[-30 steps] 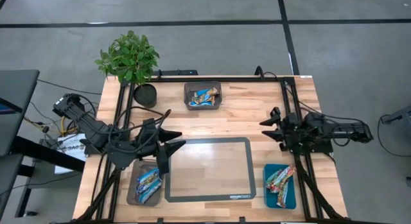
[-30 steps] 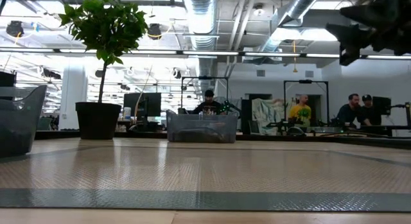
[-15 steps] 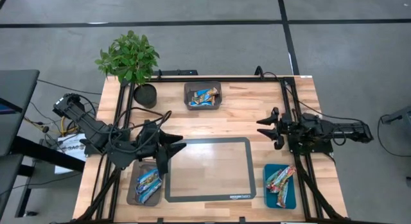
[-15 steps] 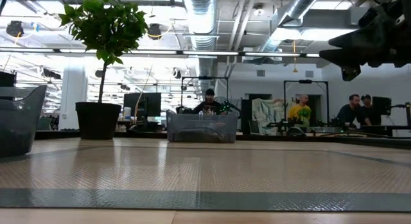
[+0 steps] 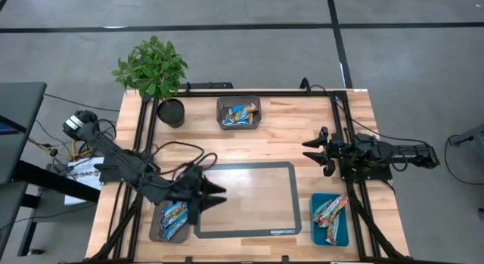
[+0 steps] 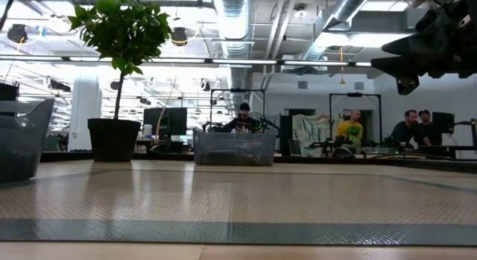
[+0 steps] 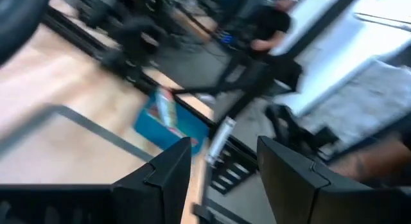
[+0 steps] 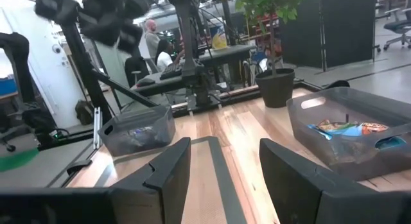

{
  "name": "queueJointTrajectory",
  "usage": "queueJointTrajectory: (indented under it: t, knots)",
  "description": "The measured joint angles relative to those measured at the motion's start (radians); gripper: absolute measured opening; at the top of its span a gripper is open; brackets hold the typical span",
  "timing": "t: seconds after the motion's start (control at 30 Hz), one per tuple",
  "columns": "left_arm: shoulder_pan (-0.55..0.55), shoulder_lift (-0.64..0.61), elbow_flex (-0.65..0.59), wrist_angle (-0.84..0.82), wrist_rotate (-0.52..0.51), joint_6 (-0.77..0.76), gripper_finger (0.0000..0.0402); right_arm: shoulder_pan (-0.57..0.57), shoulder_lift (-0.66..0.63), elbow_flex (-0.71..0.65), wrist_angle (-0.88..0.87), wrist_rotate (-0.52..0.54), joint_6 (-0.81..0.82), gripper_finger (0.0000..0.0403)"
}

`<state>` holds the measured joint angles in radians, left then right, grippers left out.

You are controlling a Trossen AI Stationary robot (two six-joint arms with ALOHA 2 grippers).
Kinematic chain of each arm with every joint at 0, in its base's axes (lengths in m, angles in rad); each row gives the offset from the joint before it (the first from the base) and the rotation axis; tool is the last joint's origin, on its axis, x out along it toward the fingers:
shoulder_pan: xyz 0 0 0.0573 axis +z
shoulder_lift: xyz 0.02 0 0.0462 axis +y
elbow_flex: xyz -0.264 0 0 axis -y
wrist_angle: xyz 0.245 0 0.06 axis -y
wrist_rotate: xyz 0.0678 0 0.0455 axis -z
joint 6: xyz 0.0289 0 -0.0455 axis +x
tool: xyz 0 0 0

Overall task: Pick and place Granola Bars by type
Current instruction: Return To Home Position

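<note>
Granola Bars (image 5: 173, 216): lay in the lower-left grey bin (image 5: 154, 232), the top grey bin (image 5: 239, 125) and the teal tray (image 5: 344, 235).
Left end effector (image 5: 210, 205): released, holding nothing, above the big flat tray's (image 5: 246, 233) left edge, beside the lower-left bin.
Right end effector (image 5: 314, 153): released, above the worktop (image 5: 287, 143), right side.
</note>
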<state>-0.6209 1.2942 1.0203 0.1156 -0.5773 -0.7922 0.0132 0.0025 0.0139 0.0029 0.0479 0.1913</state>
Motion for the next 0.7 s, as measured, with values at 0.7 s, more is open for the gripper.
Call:
queueJointTrajectory:
  t: [0.7]
  knots:
    - [0.148, -0.096, -0.867, 0.8, 0.888, 0.049, 0.0169, 0.0, 0.0, 0.0, -0.002, 0.0, 0.002, 0.0177]
